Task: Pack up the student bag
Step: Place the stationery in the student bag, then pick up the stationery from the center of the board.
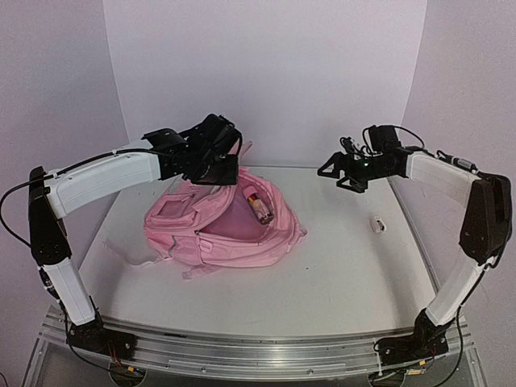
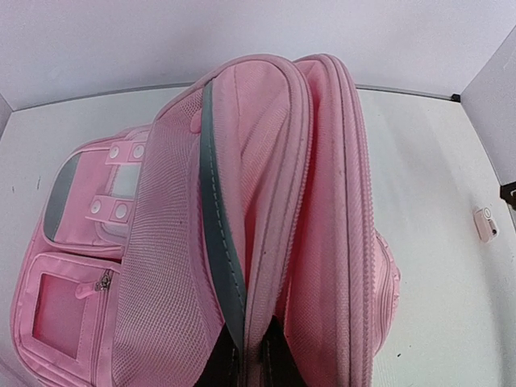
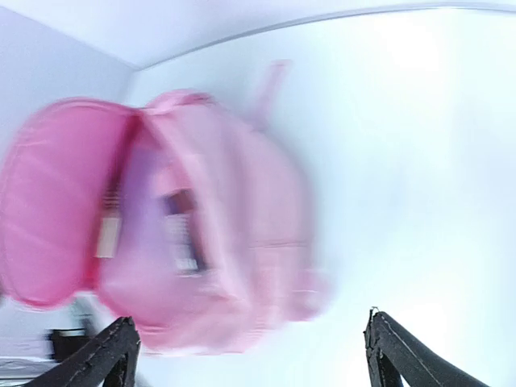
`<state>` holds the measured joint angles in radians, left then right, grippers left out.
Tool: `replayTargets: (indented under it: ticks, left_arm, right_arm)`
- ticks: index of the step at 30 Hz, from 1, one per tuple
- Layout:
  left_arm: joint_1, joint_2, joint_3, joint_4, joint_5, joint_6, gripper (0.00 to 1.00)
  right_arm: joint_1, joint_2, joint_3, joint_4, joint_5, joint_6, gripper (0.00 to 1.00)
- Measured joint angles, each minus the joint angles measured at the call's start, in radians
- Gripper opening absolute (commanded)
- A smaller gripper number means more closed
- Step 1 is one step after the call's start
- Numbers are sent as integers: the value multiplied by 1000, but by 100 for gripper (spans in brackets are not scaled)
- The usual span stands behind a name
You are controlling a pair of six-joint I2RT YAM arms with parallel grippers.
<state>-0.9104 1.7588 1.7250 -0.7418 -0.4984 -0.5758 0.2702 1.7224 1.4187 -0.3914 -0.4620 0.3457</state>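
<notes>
One student bag [image 1: 218,230] lies left of centre on the table [image 1: 322,274], its main compartment gaping, with one bottle-like item [image 1: 260,203] inside; one small white object [image 1: 377,223] sits to the right. Of two arms, the left gripper [image 1: 216,172] pinches the bag's far rim, and the right gripper [image 1: 335,177] hovers right of the bag, jaws wide apart and empty
</notes>
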Motion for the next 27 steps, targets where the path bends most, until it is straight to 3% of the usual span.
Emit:
replayTargets:
  ticks: [4,11,21,24,27]
  left_arm:
    - [0,0,-5,6,5,3,0]
    - [0,0,-6,10,10,10,0]
    - [0,3,-6,10,18,23,0]
    - [0,10,-4,11,25,26,0]
    - [0,14,-3,13,29,26,0]
  right_arm:
    - [-54,10,-7,-175,261,-336,98]
    - [-219,171,-9,-337,457,-678,98]
    - [-339,314,48,-382,428,-818,96]
    - [-335,335,49,-386,405,-831,90]
    - [-330,362,62,-390,411,-834,76]
